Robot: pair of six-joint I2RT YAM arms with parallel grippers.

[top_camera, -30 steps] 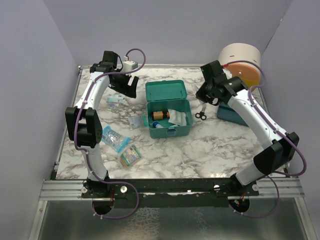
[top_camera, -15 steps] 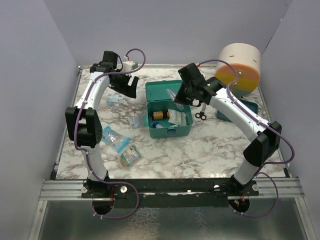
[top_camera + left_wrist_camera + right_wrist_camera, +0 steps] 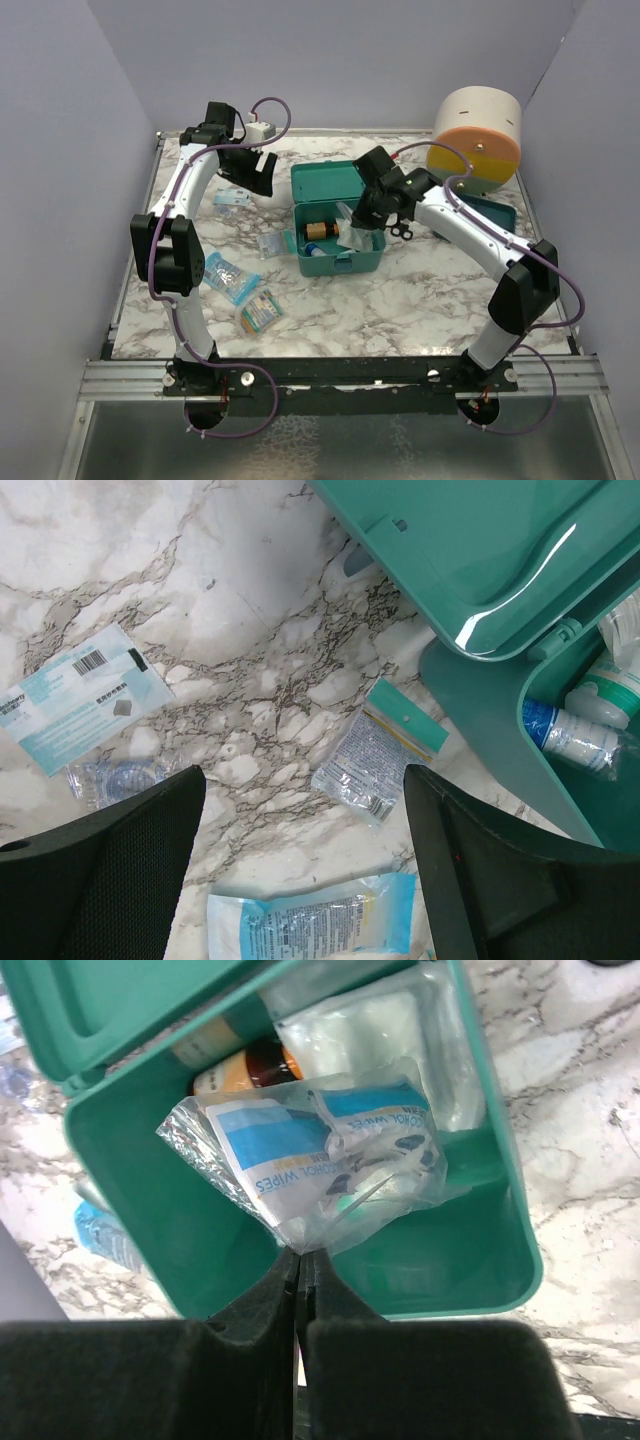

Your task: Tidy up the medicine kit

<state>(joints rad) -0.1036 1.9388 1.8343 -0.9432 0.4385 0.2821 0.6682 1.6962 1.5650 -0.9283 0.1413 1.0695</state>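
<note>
The medicine kit (image 3: 350,265), a teal box with its lid (image 3: 332,183) open, stands mid-table; it also shows in the right wrist view (image 3: 505,1260) and the left wrist view (image 3: 480,695). Inside lie a brown bottle (image 3: 321,231), a white packet (image 3: 400,1020) and a small bottle (image 3: 570,735). My right gripper (image 3: 300,1255) is shut on a clear bag of alcohol wipes (image 3: 320,1155) and holds it over the open box (image 3: 357,228). My left gripper (image 3: 300,880) is open and empty, above loose packets left of the kit (image 3: 260,175).
Packets lie left of the kit: a white-blue one (image 3: 80,695), a clear one with a teal top (image 3: 380,755), a blue one (image 3: 310,925), one more near the front left (image 3: 230,277) (image 3: 260,312), and a small clear one by the white-blue one. Scissors (image 3: 402,230), a flat teal tray (image 3: 490,215) and a round drawer unit (image 3: 478,140) sit to the right.
My right arm has swung left from beside the tray to over the open kit, carrying the bag of wipes, and lowered it towards the box. The left arm has not moved.
</note>
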